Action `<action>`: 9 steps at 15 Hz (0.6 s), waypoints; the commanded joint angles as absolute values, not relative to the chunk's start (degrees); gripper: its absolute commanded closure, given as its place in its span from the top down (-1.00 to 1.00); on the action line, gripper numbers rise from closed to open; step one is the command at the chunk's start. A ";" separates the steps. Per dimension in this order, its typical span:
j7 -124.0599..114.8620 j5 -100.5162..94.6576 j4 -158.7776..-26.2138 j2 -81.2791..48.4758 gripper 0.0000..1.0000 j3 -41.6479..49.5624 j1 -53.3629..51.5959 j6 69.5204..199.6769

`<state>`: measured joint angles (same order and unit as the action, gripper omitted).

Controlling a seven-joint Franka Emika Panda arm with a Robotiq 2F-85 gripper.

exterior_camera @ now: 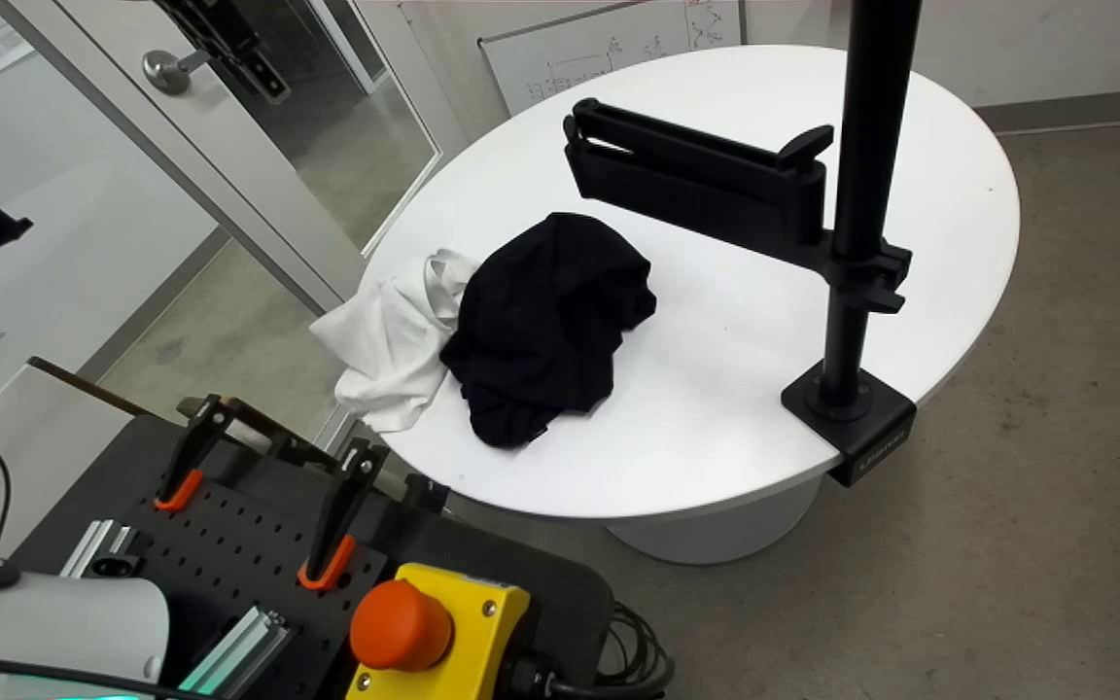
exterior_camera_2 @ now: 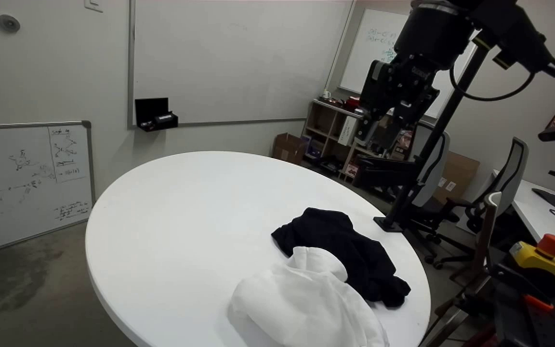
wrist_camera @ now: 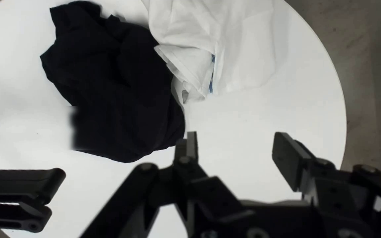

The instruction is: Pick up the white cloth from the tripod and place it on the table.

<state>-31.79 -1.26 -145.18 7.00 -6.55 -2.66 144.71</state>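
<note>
The white cloth (exterior_camera: 393, 335) lies crumpled on the round white table (exterior_camera: 716, 418), at the table's edge and against a black cloth (exterior_camera: 550, 321). The white cloth (exterior_camera_2: 306, 303) and black cloth (exterior_camera_2: 342, 248) also show in an exterior view and in the wrist view, white (wrist_camera: 243, 49) and black (wrist_camera: 114, 82). A black pole stand (exterior_camera: 879, 117) with a folded arm is clamped to the table edge; no cloth hangs on it. My gripper (wrist_camera: 235, 142) is open and empty above the table, apart from both cloths; it also shows in an exterior view (exterior_camera_2: 374, 139).
The stand's folded arm (wrist_camera: 15, 185) is at the lower left of the wrist view. A yellow box with a red button (exterior_camera: 443, 627) sits on the dark robot bench beside the table. A door (exterior_camera: 200, 126), chairs and a shelf (exterior_camera_2: 328, 120) stand around.
</note>
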 commanded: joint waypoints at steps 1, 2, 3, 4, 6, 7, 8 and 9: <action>-31.13 0.55 -144.73 7.50 0.87 -5.24 -1.51 144.58; -31.22 1.01 -144.27 7.47 0.97 -4.84 -1.14 143.87; -31.64 0.96 -143.65 7.41 1.00 -4.48 -0.61 142.96; -32.38 0.49 -142.95 7.47 1.00 -4.11 -0.01 141.70; -32.05 -0.27 -143.91 7.10 1.00 -4.32 0.03 143.39; -32.29 -0.44 -143.46 7.10 1.00 -4.02 0.54 142.85; -32.32 -0.48 -143.14 7.10 1.00 -3.85 0.85 142.48; -32.36 -0.48 -143.03 7.10 1.00 -3.80 0.98 142.40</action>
<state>-32.44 -0.51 -143.09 7.07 -3.92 1.08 142.54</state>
